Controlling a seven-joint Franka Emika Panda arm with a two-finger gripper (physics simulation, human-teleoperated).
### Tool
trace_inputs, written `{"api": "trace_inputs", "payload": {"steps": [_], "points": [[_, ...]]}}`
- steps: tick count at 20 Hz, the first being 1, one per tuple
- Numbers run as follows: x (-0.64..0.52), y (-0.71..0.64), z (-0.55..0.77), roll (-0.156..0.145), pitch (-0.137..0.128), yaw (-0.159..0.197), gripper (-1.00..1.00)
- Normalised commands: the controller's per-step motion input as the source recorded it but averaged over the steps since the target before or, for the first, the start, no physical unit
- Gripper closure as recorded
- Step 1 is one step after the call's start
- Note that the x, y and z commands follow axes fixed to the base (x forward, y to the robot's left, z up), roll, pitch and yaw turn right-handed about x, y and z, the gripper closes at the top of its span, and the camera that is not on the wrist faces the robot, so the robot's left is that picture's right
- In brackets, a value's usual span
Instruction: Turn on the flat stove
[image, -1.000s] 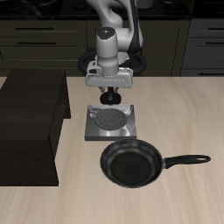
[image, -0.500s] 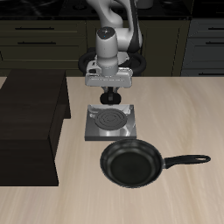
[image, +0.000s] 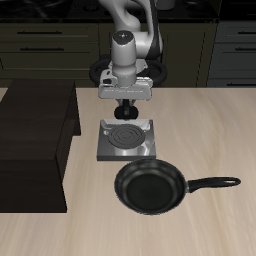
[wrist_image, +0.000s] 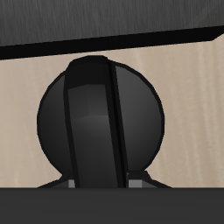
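The flat stove (image: 125, 140) — its knob (wrist_image: 99, 122) fills the wrist view — pincer (image: 128, 113) just above, spread unclear.

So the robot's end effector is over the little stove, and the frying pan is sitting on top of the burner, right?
Not quite. The end effector is over the flat stove, but the frying pan sits on the table in front of it, off the burner. The exterior view shows this.

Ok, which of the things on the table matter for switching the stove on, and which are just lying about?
Job:
flat stove
its knob
tool, hanging over the stove's far edge

Lying about:
black frying pan, nearer the front edge
dark cabinet block beside the stove
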Motion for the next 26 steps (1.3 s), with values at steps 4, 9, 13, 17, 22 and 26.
{"api": "trace_inputs", "payload": {"steps": [4,9,13,17,22,26], "points": [[0.00,-0.19,0.11,-0.033,-0.016,0.026,1.00],[0.00,-0.21,0.08,-0.029,-0.013,0.042,1.00],[0.06,-0.24,0.08,-0.023,-0.003,0.034,1.00],[0.00,-0.09,0.07,-0.017,-0.017,0.022,1.00],[0.03,-0.20,0.07,-0.029,-0.011,0.031,1.00],[0.01,-0.10,0.00,-0.022,-0.007,0.042,1.00]]}}
